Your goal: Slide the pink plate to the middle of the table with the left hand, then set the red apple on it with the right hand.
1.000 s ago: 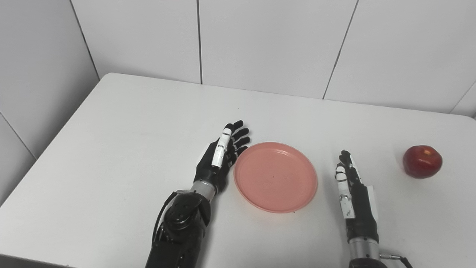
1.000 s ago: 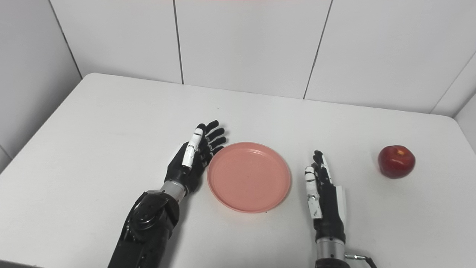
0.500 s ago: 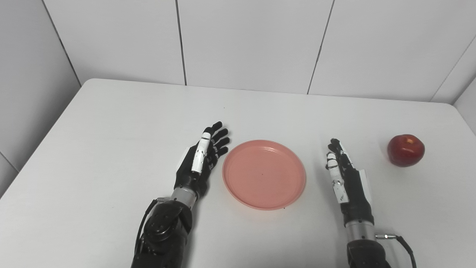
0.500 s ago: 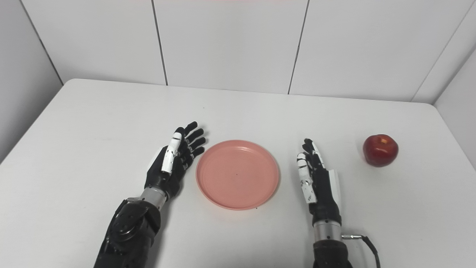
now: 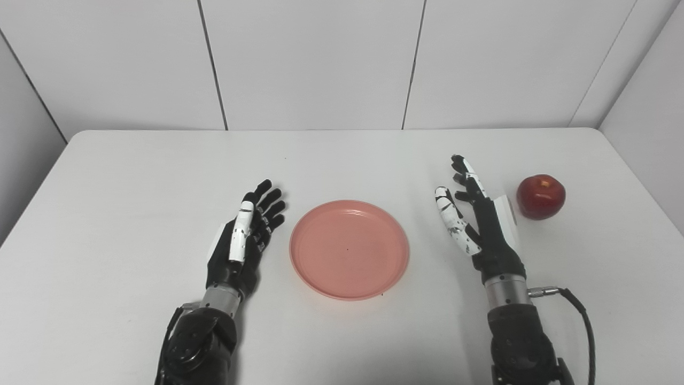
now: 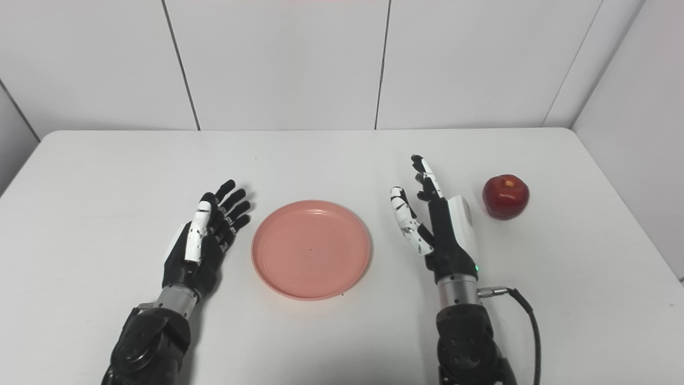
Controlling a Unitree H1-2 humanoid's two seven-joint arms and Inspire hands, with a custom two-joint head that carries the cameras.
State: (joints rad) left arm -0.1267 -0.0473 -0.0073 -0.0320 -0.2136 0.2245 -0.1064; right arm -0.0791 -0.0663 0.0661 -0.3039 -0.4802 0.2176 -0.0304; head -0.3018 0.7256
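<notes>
Left eye view shows your right hand (image 5: 483,224) with its fingers (image 5: 464,174) spread apart and holding nothing. It is tipped up on its edge, palm facing the plate, and the red apple (image 5: 540,196) sits just beside the back of it, not touching. The hand looks ready for the apple job, but you will have to turn the palm toward the apple or reach round it first, I think.

Your left hand (image 5: 240,243) also has its fingers (image 5: 270,199) apart and holds nothing. It stands on its edge too, palm toward the plate, near the rim but with a small gap. That is how a hand would stand to push a plate sideways, so it seems done with pushing and is waiting.

Between the two hands lies the pink plate (image 5: 350,248). It is flat on the white worktop (image 5: 133,176), about in the middle, and it has nothing on it. So the sliding part looks finished to me.

The apple sits upright on the right side of the worktop, well apart from the plate. It is round and smooth, so a bump could make it roll.
</notes>
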